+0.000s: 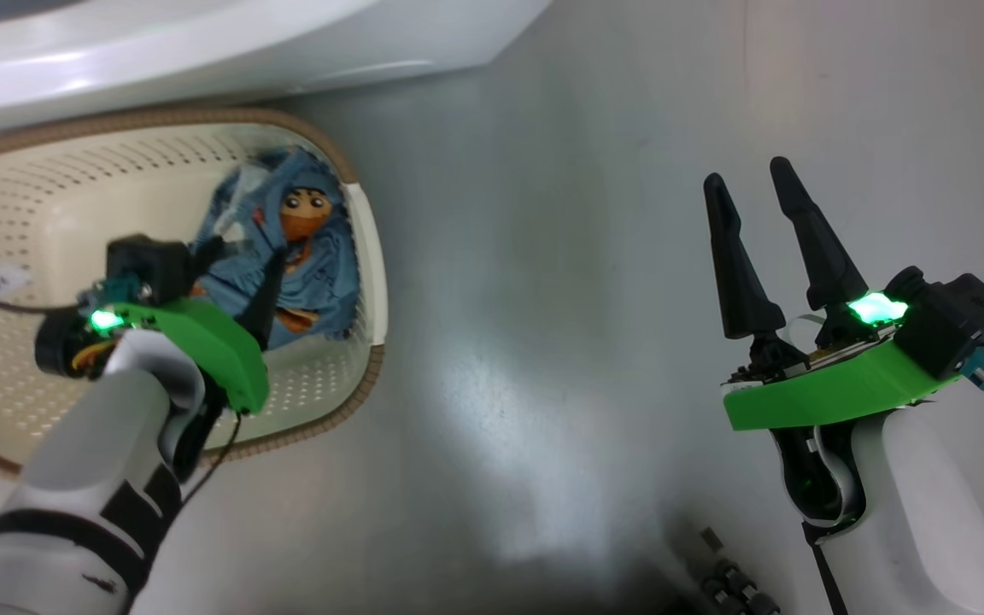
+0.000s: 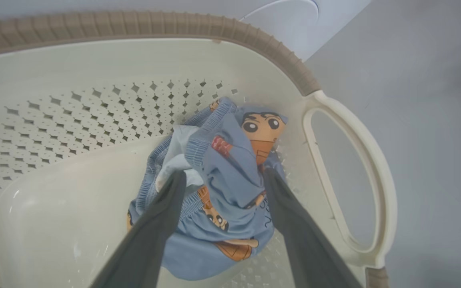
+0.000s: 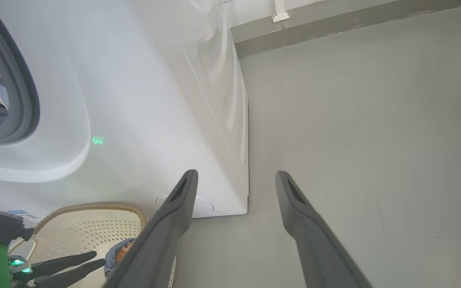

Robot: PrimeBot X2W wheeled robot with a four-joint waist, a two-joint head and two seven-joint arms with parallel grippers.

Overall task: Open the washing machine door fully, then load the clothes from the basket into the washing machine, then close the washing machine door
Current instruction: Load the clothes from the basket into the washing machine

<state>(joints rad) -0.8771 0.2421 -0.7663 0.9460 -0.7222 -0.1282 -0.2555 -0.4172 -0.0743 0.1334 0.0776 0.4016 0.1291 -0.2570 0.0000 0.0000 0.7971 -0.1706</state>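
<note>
Left claw [image 2: 224,176] is reaching down into the basket [image 2: 154,22], its two dark fingers [image 2: 162,216] standing wide apart, one on each side of the clothes [image 2: 234,188]. They are straddling the bundle, not clamping it, and whether the tips are pressing the cloth I cannot tell. The clothes are lying bunched in the basket's corner, blue with an orange-brown cartoon face looking up and a pale cloth patch at 10 o'clock in the left wrist view. The looped cream handle [image 2: 374,172] is sitting at 3 o'clock of the bundle.

In the head view the left claw [image 1: 246,254] is showing at 9 o'clock, its pale forearm [image 1: 73,453] rising from 7 o'clock and angling up toward the clothes [image 1: 313,256]. The basket [image 1: 48,196] is resting on the floor [image 1: 543,256], its far rim close against the washing machine [image 1: 202,43] at 11 o'clock.

Right claw [image 1: 748,175] is hovering at 3 o'clock over bare grey floor, fingers spread and gripping nothing, well apart from the basket. The right wrist view is looking past that claw [image 3: 235,176] at the washing machine [image 3: 154,100]'s white front, its grey gasket [image 3: 22,100] ringing the opening at 9 o'clock. The basket [image 3: 90,230] and clothes [image 3: 120,250] are sitting at 7 o'clock. Smooth floor [image 3: 354,140] is running open from 1 to 5 o'clock, up to the wall's skirting [image 3: 334,24] at 1 o'clock.
</note>
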